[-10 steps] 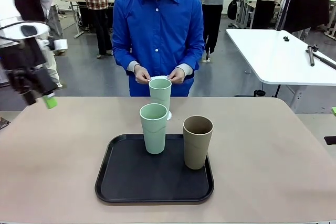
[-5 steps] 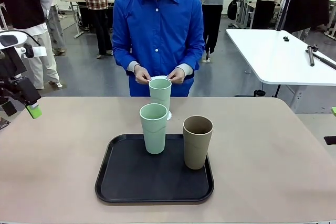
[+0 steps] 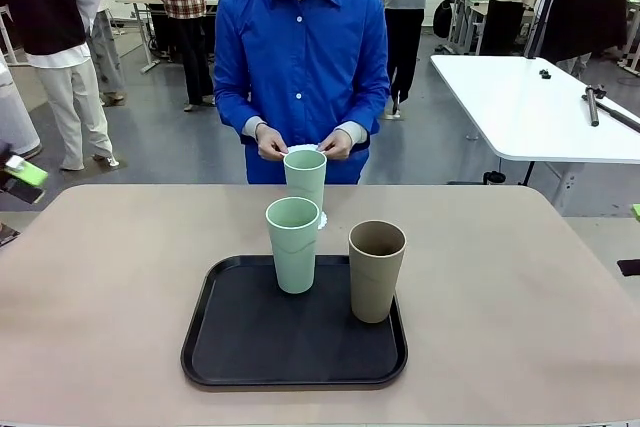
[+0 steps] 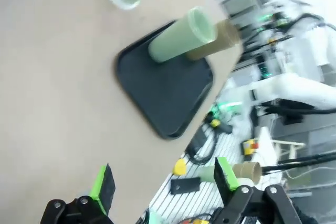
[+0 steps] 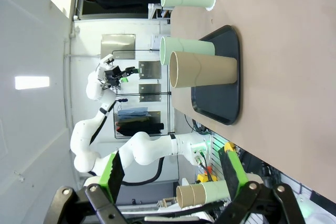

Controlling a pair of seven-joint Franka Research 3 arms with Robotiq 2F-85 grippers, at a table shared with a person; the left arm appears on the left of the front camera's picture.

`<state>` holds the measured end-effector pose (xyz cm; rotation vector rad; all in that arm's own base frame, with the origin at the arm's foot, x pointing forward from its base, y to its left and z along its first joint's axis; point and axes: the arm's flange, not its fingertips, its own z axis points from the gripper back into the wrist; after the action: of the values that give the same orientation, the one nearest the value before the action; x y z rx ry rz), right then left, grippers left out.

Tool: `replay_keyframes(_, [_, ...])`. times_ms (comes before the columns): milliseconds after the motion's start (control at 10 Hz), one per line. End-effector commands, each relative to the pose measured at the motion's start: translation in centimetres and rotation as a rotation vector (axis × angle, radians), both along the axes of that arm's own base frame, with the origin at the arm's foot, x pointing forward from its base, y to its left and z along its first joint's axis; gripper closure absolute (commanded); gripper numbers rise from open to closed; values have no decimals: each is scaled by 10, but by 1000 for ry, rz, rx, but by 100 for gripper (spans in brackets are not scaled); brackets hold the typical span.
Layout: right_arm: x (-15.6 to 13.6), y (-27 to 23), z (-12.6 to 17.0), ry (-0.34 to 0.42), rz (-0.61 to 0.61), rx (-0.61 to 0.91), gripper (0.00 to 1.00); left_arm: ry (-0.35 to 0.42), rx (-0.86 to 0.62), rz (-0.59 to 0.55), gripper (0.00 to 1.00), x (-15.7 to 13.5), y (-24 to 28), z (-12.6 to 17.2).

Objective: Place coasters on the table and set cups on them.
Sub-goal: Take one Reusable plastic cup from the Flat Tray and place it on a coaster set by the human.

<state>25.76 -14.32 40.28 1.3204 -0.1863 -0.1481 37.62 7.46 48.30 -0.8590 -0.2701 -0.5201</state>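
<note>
"What could go wrong from here, do you reckon?"

"Tipping, mostly. Those cups are tall and narrow at the base. The near mint cup [image 3: 293,244] and the brown cup [image 3: 376,270] stand close together on the black tray [image 3: 240,347]. A finger coming down wide around one could clip the other and knock it over."

"And the one already out?"

"The far mint cup [image 3: 305,182] sits on a lacy coaster [image 3: 322,219] on the tabletop [image 3: 520,277], just beyond the tray. The person's hands [image 3: 272,142] are right behind it, holding something white. More coasters, I'd guess. A reach over that way could crowd the hands. A thin coaster could also skid or crumple if a cup lands off-centre on it."

"What are the tools doing?"

"The left tool [image 4: 164,178] is spread wide, with nothing between its green pads. It hangs above the tabletop, well away from the tray, and touches nothing. The right tool [image 5: 173,165] is just as wide and just as empty. It's off to the side, looking across at all three cups."

"So nothing is gripped?"

"Nothing. Both are bare."
</note>
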Motion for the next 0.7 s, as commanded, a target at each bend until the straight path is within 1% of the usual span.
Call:
replay_keyframes(0, [1,0,2,-5,-6,13,0,87,-260,-150,0,7,39,-16])
replay_keyframes(100, [1,0,2,-5,-6,13,0,127,-340,-155,0,5,61,-33])
replay_keyframes(300, [1,0,2,-5,-6,13,0,183,-454,-120,0,-11,94,-69])
replay_keyframes(500, [1,0,2,-5,-6,13,0,244,-503,-88,0,-8,115,-80])
replay_keyframes(600, [1,0,2,-5,-6,13,0,274,-521,-45,0,-12,121,-91])
